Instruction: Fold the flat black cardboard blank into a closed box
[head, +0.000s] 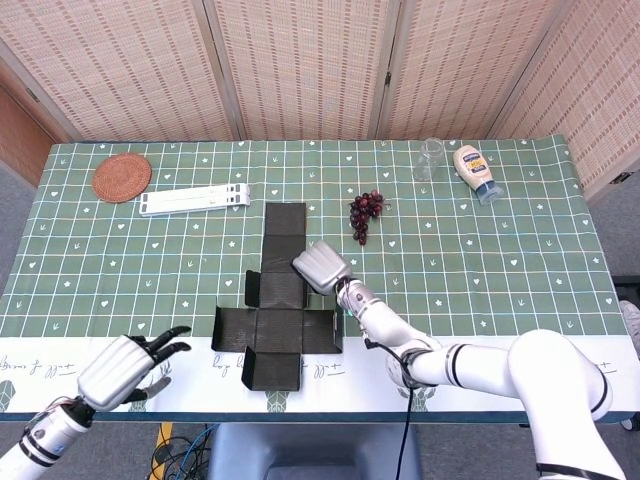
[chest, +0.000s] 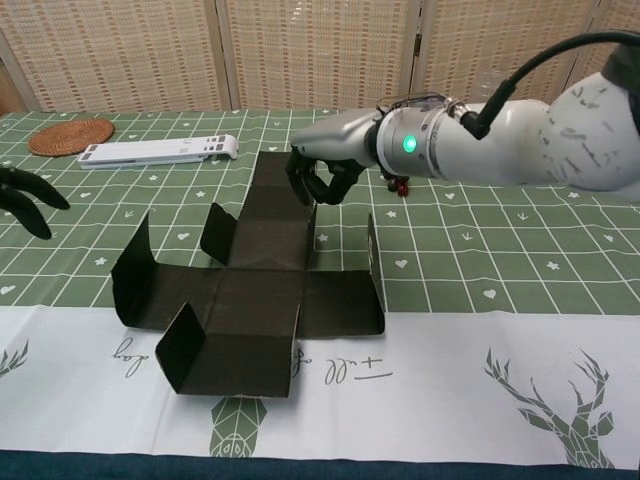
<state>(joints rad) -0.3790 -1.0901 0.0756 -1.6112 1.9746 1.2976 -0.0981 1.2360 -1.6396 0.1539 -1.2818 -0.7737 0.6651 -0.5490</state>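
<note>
While curled inward over the long panel, grasping nothing: fingers (chest: 305, 183) of right hand (head: 320, 267), just above black cardboard blank (head: 277, 303). Spread apart and empty at 8 o'clock of the blank: left hand (head: 125, 368). Lying cross-shaped near worktop (head: 480, 250) front edge, side flaps upright. Red grapes (head: 365, 214) at 1 o'clock.

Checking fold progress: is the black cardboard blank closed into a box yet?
No. The cardboard blank lies spread on the table, only small side flaps standing; no lid closed.
</note>
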